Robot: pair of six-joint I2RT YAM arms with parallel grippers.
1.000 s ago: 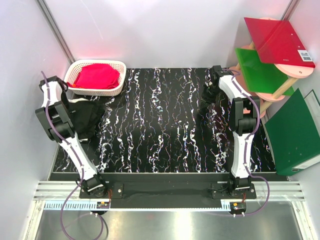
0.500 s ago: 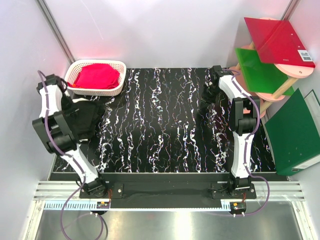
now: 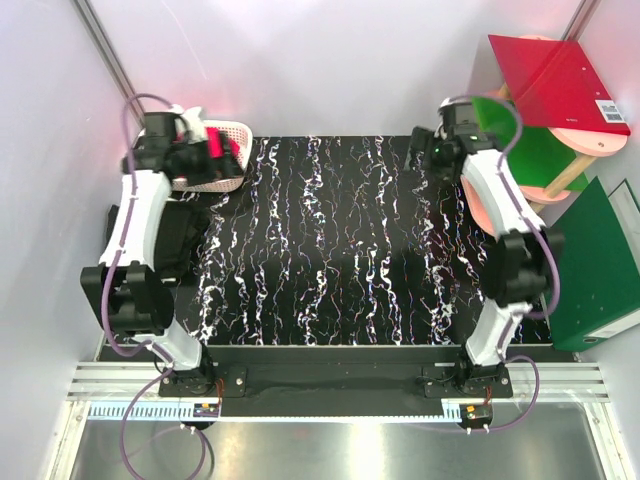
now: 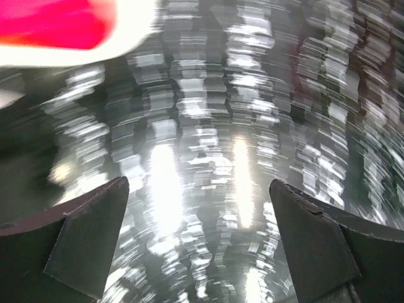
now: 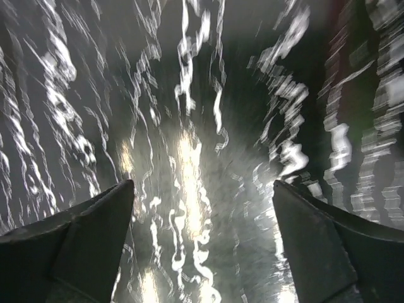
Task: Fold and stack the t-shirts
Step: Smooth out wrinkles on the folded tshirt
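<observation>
A black t-shirt [image 3: 180, 238] lies crumpled at the table's left edge, partly behind my left arm. My left gripper [image 3: 208, 152] hangs raised in front of the white basket, away from the shirt. In the left wrist view the left gripper [image 4: 199, 189] is open, and only blurred marbled table shows between its dark fingers [image 4: 88, 240]. My right gripper [image 3: 422, 150] is raised over the table's back right. It too is open [image 5: 202, 189] with nothing between its fingers [image 5: 315, 246]. Both wrist views are motion-blurred.
A white basket [image 3: 232, 172] holding red cloth [image 4: 57, 22] stands at the back left, half hidden by my left wrist. A wooden rack with red [image 3: 555, 80] and green folders [image 3: 530, 145] and a green binder [image 3: 590, 265] line the right side.
Both arms have risen and swung toward the back. The left gripper left the black shirt and moved up to the basket. Both grippers went from shut to open.
</observation>
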